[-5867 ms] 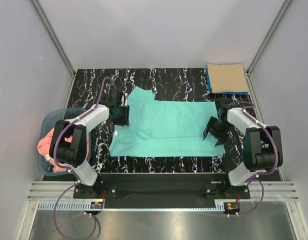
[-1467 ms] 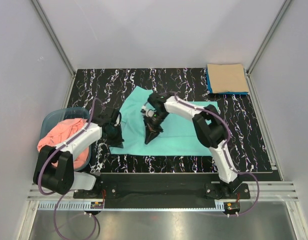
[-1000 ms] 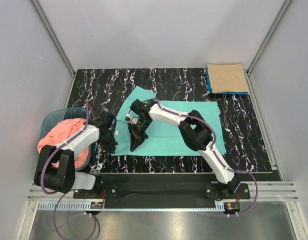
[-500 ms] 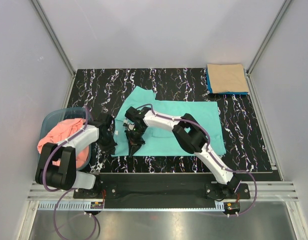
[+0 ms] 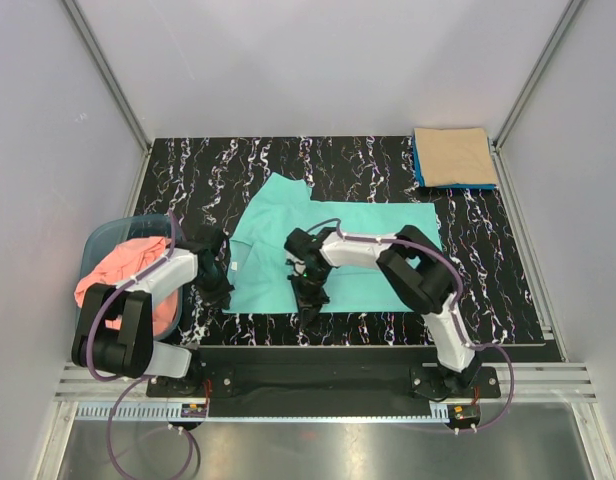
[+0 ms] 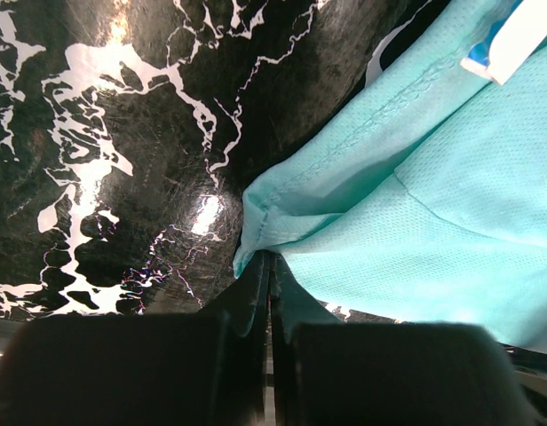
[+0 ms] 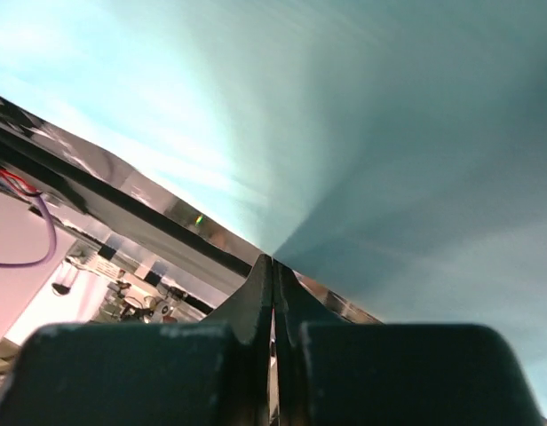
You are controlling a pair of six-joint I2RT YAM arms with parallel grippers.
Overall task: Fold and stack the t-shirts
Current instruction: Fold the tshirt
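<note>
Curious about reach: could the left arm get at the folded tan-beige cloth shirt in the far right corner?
Probably not: the folded tan-beige cloth shirt lies diagonally opposite, and the left end effector is shut on the turquoise-green cloth shirt.

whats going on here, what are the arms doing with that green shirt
Both arms are working on the turquoise shirt, which lies spread on the table. The left gripper is shut on the shirt's near left corner. The right gripper is shut on its near edge, closer to the middle. A tan shirt lies folded on a blue shirt at the far right corner. A pink shirt sits crumpled in the basket on the left, not yet folded.
</note>
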